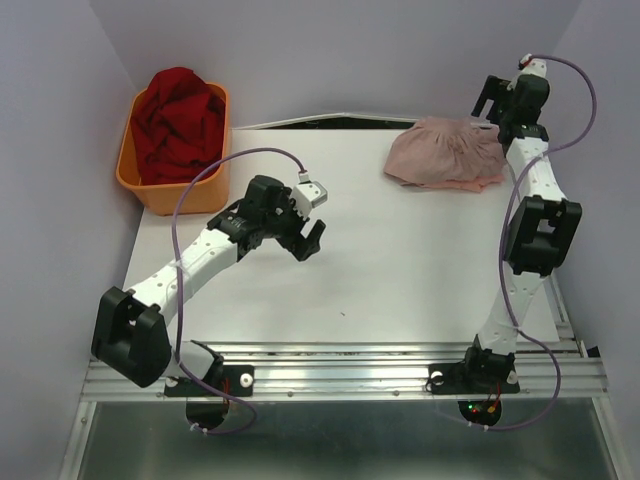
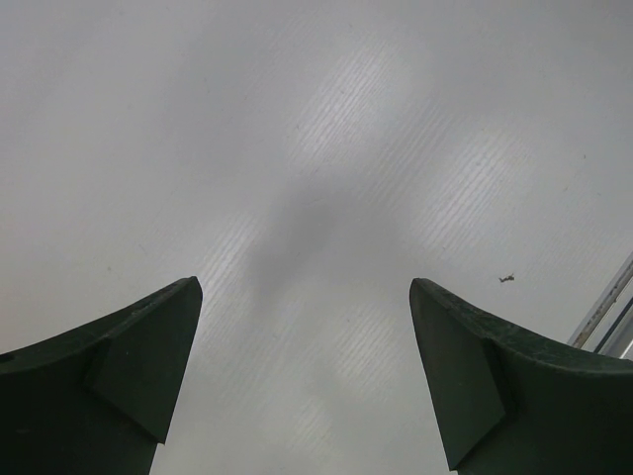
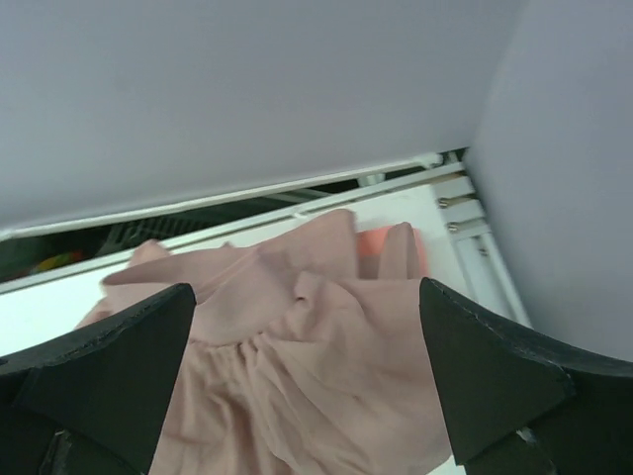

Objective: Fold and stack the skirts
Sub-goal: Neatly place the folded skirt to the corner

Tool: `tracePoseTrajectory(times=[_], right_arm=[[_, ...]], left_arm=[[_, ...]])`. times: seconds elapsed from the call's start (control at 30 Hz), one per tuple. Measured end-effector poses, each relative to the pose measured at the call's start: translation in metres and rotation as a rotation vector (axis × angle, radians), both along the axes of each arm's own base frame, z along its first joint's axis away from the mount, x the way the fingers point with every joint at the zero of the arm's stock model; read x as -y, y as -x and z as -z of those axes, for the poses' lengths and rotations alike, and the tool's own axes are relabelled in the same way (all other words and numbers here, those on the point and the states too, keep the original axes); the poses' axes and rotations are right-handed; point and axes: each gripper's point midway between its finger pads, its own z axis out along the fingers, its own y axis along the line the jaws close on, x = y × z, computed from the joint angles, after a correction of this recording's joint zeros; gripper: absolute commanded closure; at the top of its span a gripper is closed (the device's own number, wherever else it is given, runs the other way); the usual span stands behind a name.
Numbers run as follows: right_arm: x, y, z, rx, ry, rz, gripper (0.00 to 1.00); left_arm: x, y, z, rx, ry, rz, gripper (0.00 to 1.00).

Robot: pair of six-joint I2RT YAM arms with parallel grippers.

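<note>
A dusty mauve-pink skirt (image 1: pixel 445 155) lies bunched at the table's far right. A brighter salmon-pink skirt (image 1: pixel 472 185) peeks out from under its near edge. My right gripper (image 1: pixel 486 106) hovers open above the pile's far right side. In the right wrist view, the mauve skirt (image 3: pixel 297 376) fills the space below the open right gripper (image 3: pixel 307 289), and a patch of the salmon skirt (image 3: pixel 374 242) shows behind it. My left gripper (image 1: pixel 312 238) stands open over bare table at centre-left, holding nothing. The left wrist view shows only white table between the left gripper's (image 2: pixel 305 284) fingers.
An orange plastic tub (image 1: pixel 170 190) heaped with dark red cloth (image 1: pixel 180 120) stands at the back left, just beyond the left arm. The white table (image 1: pixel 400 260) ends at a wall behind and a metal rail (image 1: pixel 350 365) in front. A wall stands close on the right.
</note>
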Motion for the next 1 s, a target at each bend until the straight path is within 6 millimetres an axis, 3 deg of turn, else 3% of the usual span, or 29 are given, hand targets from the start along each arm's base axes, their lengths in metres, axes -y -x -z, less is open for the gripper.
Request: tracePoseTrajectory(times=[0.07, 0.2, 0.27, 0.3, 0.37, 0.4, 0.5, 0.6, 0.77, 0.97, 1.0], right_arm=[[0.021, 0.004, -0.003, -0.003, 0.034, 0.081, 0.00], [0.040, 0.011, 0.002, -0.036, 0.076, 0.153, 0.00], [0.042, 0.012, 0.004, -0.048, 0.094, 0.150, 0.09], [0.037, 0.011, 0.005, -0.050, 0.094, 0.115, 0.22], [0.027, 0.010, 0.008, -0.052, 0.085, 0.051, 0.35], [0.020, 0.009, 0.010, -0.053, 0.074, 0.015, 0.47], [-0.011, 0.009, 0.017, -0.058, -0.002, -0.118, 0.70], [-0.036, 0.009, 0.018, -0.062, -0.074, -0.191, 0.78], [-0.058, -0.003, 0.033, -0.066, -0.158, -0.243, 0.79], [-0.071, -0.023, 0.104, -0.160, -0.225, -0.251, 0.75], [-0.071, -0.025, 0.113, -0.170, -0.231, -0.248, 0.69]], left_arm=[[0.001, 0.000, -0.001, 0.000, 0.006, 0.001, 0.02], [0.003, 0.000, -0.002, -0.002, 0.018, 0.007, 0.01], [0.004, 0.001, -0.002, -0.003, 0.021, 0.009, 0.01], [0.004, 0.000, -0.003, -0.001, 0.024, 0.009, 0.01], [0.004, 0.000, -0.002, -0.003, 0.026, 0.008, 0.01], [0.004, 0.001, -0.002, -0.004, 0.026, 0.009, 0.02], [0.005, 0.000, -0.002, -0.002, 0.032, 0.007, 0.02], [0.005, 0.000, -0.003, -0.002, 0.036, 0.006, 0.02], [0.007, -0.004, -0.006, 0.012, 0.050, 0.000, 0.02], [0.005, -0.008, -0.004, -0.003, 0.055, -0.021, 0.01], [0.005, -0.009, -0.003, -0.009, 0.058, -0.026, 0.01]])
